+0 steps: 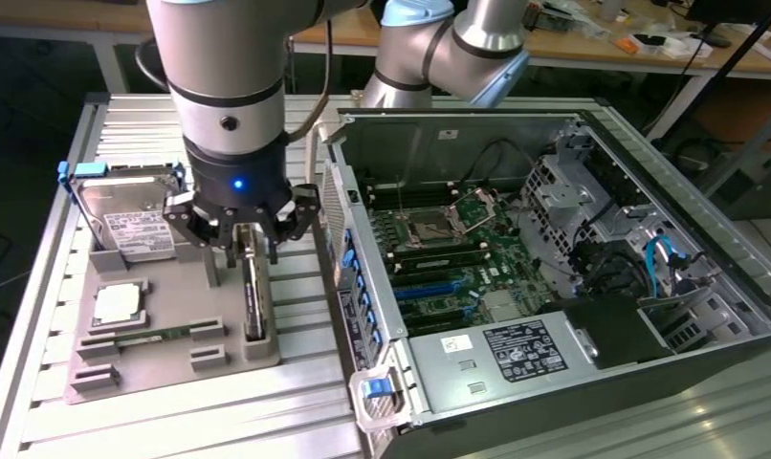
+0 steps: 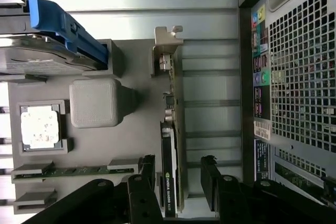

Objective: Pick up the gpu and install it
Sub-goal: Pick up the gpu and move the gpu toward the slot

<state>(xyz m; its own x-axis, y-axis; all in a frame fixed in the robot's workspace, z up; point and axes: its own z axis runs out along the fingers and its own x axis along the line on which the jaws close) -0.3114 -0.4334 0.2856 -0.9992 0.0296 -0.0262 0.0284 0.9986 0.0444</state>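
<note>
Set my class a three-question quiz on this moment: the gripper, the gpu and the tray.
1. True or false: the gpu already sits inside the computer case.
2. The gripper is: A open, a finger on each side of the gpu; B shut on the gpu; C shut, empty.
3. Fill in: the gpu stands on its ____ in the grey tray.
Key: 1 false; 2 A; 3 edge.

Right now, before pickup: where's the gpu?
In the exterior view the gpu stands on edge at the grey tray's right side, beside the computer case, under the open gripper.
</note>
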